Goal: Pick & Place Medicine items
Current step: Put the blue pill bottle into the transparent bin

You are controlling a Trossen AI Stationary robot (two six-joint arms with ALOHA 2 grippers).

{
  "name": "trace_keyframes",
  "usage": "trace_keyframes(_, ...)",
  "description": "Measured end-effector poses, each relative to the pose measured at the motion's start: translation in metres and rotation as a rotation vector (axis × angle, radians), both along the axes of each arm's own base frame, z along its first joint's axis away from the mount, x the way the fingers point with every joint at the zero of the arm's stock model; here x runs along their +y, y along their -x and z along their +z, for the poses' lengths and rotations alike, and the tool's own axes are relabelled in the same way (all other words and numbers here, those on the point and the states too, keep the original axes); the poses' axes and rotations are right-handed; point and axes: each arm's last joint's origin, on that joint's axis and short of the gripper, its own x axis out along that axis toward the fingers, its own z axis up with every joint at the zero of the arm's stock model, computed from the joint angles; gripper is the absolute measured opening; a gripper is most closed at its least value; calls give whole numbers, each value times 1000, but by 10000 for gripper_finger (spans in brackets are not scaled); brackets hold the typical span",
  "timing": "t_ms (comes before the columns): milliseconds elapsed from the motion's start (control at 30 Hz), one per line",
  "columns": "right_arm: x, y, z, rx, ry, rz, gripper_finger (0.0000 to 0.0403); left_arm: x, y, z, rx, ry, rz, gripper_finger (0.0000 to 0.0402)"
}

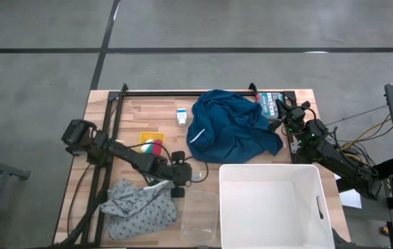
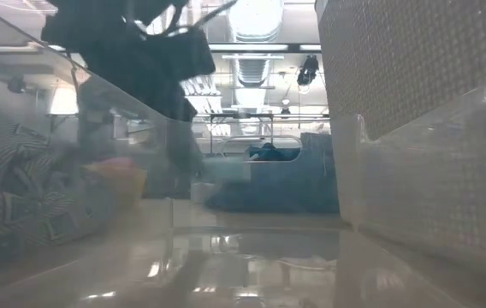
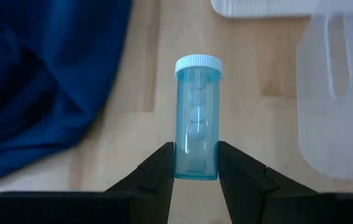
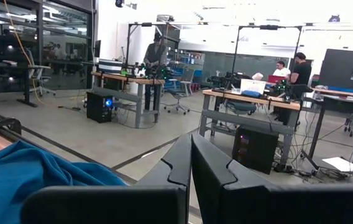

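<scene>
Left pincer [image 3: 196, 177] level over table, clamping blue vial [image 3: 196, 118].

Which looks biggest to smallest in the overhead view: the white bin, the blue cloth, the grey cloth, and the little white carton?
1. White bin, largest.
2. Blue cloth.
3. Grey cloth, clearly smaller than the blue one.
4. White carton, by far the smallest.
All lie on the table, so nearness to the camera hardly skews this.

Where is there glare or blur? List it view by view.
Low view: ceiling lights glare, and the near white bin blurs. Left wrist view: even light, pill vial crisp in the left gripper. Right wrist view: bright ceiling washes out above the shut right gripper.
</scene>
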Motion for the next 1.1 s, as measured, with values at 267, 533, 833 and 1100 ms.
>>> trace_keyframes(267,0,0,0,1,0,1,8,3,7,25,-65,-15,19,119)
trace_keyframes(533,0,0,0,5,-3,1,8,4,14,43,-112,-2,17,119)
trace_keyframes(833,0,0,0,4,-3,1,8,-13,24,65,-199,29,-44,119)
trace_keyframes(1100,0,0,-1,5,-4,0,8,-29,33,74,-231,41,-96,119)
